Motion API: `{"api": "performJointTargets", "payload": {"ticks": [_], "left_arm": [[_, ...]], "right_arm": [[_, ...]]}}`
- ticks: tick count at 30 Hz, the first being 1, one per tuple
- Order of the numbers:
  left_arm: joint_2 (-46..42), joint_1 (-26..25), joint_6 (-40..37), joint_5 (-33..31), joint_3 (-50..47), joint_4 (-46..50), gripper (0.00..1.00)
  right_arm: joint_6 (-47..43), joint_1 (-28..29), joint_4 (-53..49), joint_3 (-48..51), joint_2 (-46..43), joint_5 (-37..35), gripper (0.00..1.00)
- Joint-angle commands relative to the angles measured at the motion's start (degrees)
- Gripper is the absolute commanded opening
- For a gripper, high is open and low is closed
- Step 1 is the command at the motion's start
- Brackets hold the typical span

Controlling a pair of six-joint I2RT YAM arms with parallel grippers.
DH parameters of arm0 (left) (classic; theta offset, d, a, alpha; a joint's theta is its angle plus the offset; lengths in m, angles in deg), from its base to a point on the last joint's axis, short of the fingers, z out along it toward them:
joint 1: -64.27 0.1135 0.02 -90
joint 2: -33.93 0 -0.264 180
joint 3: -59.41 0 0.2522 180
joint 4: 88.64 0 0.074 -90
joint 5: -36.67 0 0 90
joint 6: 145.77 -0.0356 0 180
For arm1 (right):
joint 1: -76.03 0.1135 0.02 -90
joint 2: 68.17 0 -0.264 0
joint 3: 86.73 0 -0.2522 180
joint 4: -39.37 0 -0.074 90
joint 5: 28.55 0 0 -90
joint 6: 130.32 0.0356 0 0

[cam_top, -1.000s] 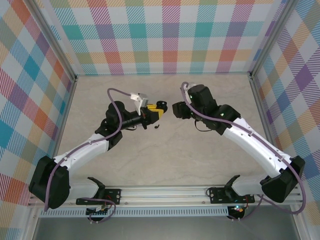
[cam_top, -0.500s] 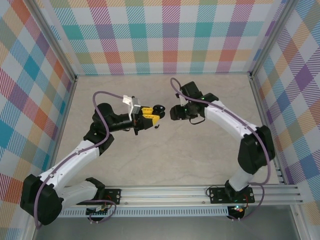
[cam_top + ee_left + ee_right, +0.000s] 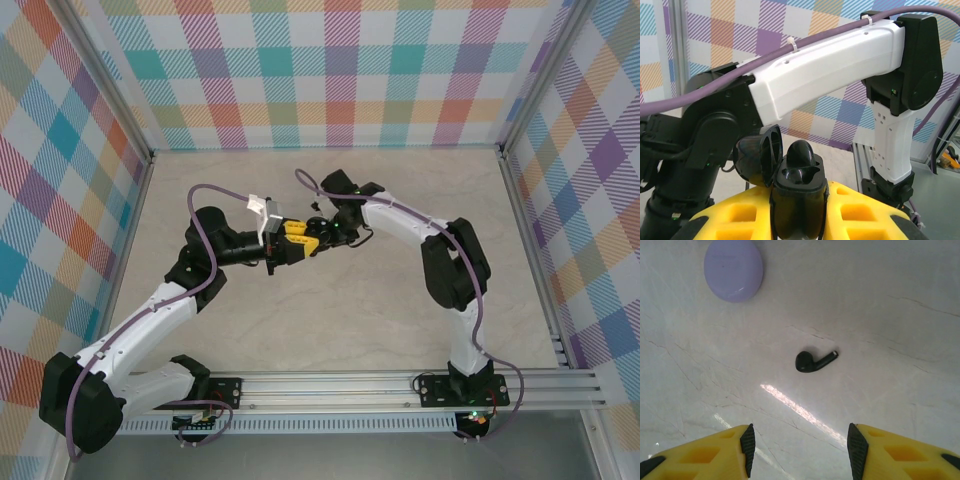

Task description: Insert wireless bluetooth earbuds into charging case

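Our right gripper [image 3: 799, 445]: fingers [image 3: 746, 442] spread, nothing between them. Black earbud [image 3: 815, 361] lies on table [image 3: 900, 340] at 12 o'clock ahead, lilac disc [image 3: 733, 270] beyond at 11. Our left gripper [image 3: 799, 220] pinches open charging case [image 3: 797, 192], lid [image 3: 760, 155] flipped toward 10. We judge pickup step in hand. Next move calls for straight descent, fingers straddling earbud, gentle close, since tiny piece may skid.

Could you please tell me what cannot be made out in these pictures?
Left wrist view: the black charging case is half hidden between the fingers of the left end effector and cut by the bottom edge.
Top view: that case's sockets are too small, crowded by the right arm.
Right wrist view: the lilac disc is clipped by the top edge; the fingers of the right end effector by the bottom edge.
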Motion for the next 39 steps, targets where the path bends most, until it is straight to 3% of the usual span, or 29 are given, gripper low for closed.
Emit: {"api": "performJointTargets", "payload": {"ticks": [1,26,39], "left_arm": [[-1.36,0.52,-0.88,0.73,0.67,-0.15,0.00],[-1.52,0.52,-1.67,-0.32,1.07,2.34,0.00],[-1.26,0.53,-1.58,-0.61,1.29,2.51,0.00]], "right_arm": [[-3.09,0.82,-3.08,-4.00,2.73,-0.03,0.53],[-11.22,6.10,-16.52,-24.17,20.86,-11.37,0.58],[-8.96,6.12,-17.09,-22.07,21.06,-18.90,0.44]]}}
